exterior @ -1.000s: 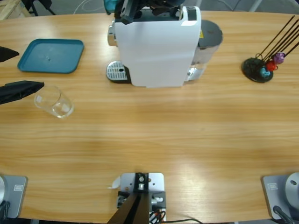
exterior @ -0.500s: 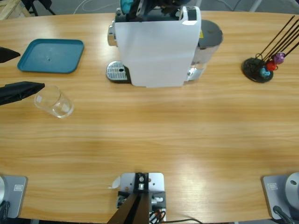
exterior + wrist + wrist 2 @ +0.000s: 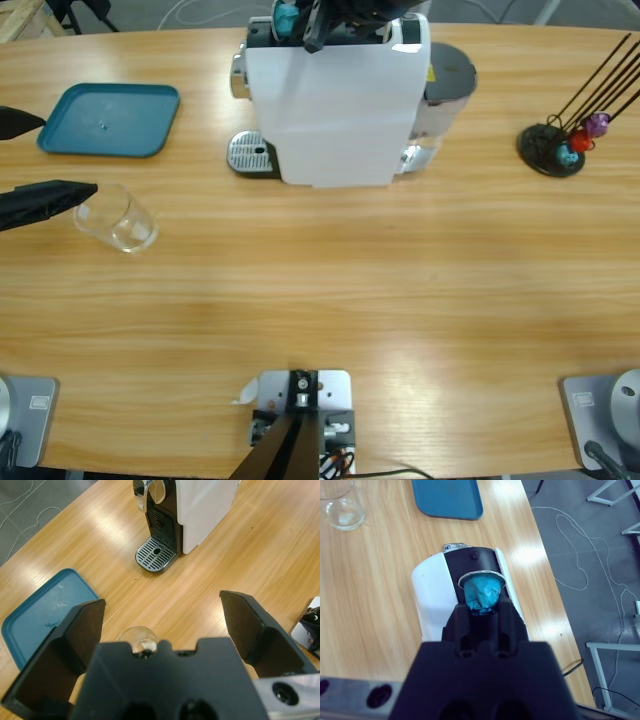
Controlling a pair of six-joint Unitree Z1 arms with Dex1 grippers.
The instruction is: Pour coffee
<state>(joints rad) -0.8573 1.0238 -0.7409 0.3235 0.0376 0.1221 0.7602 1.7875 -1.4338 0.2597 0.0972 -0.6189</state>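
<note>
No coffee shows anywhere yet; the clear glass (image 3: 116, 218) that would take it is empty and lies just ahead of my left pincer (image 3: 160, 625), low between its two jaws, which are spread wide and hold nothing. My right pincer (image 3: 482, 611) is pressed together on a blue capsule (image 3: 483, 596), its foil rim facing sideways toward the spout end of the white machine (image 3: 437, 592) directly beneath it. That is the relation that matters, I judge: capsule straight above the machine's top, its axis lying roughly level along it. The drip grate (image 3: 156, 554) lies well beyond my left pincer, past the glass, and the teal tray (image 3: 42, 612) is off to its left. I count one glass, one machine, one tray, one capsule held, and three more capsules on the rack (image 3: 560, 145).
</note>
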